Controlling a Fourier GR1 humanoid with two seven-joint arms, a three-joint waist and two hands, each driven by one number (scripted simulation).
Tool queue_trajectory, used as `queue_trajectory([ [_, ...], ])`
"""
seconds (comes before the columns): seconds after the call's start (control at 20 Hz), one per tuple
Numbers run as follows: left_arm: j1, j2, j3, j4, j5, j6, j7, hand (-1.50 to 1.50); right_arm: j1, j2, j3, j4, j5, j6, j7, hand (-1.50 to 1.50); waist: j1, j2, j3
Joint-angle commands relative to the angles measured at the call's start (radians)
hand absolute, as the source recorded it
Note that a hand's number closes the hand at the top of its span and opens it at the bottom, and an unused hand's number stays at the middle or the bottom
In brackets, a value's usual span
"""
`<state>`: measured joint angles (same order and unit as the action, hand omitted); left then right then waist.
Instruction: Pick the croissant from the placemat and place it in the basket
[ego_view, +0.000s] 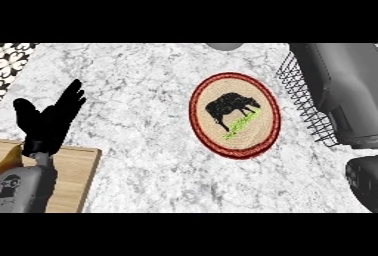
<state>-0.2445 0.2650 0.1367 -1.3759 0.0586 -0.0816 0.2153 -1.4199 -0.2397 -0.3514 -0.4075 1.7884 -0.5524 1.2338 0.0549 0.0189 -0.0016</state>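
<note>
Fingers (70, 97) of the left hand (46, 125) stand straight and apart, holding nothing, above a wooden board (74, 175). Right hand's fingers are hidden behind its forearm (339, 90) over the wire basket (299, 95). Croissant: not visible; the round placemat (235, 115) shows only its bull picture.

Single head view only; camera sat above counter (148, 165), looked steeply down at marble top; forearms entered from lower edge; left hand (48, 122) showed at left side, right arm (343, 90) crossed upper right, close to lens; placemat (235, 115) lay near frame centre; wire basket (306, 107) cut by right arm; no second view to share.
</note>
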Motion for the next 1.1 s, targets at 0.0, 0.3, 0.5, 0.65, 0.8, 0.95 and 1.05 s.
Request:
queue_trajectory([
  [0.0, 0.003, 0.015, 0.018, 0.002, -0.005, 0.013, 0.013, 0.00, 0.053, -0.006, -0.037, -0.010, 0.003, -0.068, 0.169, 1.50, -0.021, -0.006, 0.001],
  [0.3, 0.006, -0.008, 0.017, 0.004, -0.003, 0.024, 0.005, 0.00, 0.158, 0.017, -0.087, -0.052, 0.007, -0.210, 0.123, 1.50, -0.024, -0.005, 0.002],
  [0.5, -0.007, 0.014, 0.026, 0.008, 0.004, 0.006, 0.010, 0.00, 0.214, -0.032, -0.111, -0.117, 0.099, -0.223, 0.230, -1.50, -0.036, -0.005, 0.000],
  [0.65, 0.007, -0.009, 0.010, -0.001, 0.000, 0.014, 0.015, 0.00, 0.250, -0.016, -0.172, -0.134, 0.064, -0.236, 0.178, -1.50, -0.034, -0.008, 0.002],
  [0.8, 0.017, 0.003, 0.012, -0.036, 0.005, 0.003, 0.026, 0.00, 0.256, -0.003, -0.178, -0.128, 0.100, -0.234, 0.160, -1.50, -0.025, -0.010, 0.002],
  [0.95, 0.054, 0.015, 0.032, -0.025, 0.024, -0.024, -0.003, 0.00, 0.246, -0.019, -0.212, -0.137, 0.042, -0.262, 0.047, -1.50, -0.029, -0.013, 0.002],
  [1.05, -0.012, 0.033, 0.037, 0.006, 0.007, -0.011, 0.013, 0.00, 0.229, -0.017, -0.217, -0.132, 0.080, -0.326, 0.068, -1.50, -0.021, -0.003, 0.002],
])
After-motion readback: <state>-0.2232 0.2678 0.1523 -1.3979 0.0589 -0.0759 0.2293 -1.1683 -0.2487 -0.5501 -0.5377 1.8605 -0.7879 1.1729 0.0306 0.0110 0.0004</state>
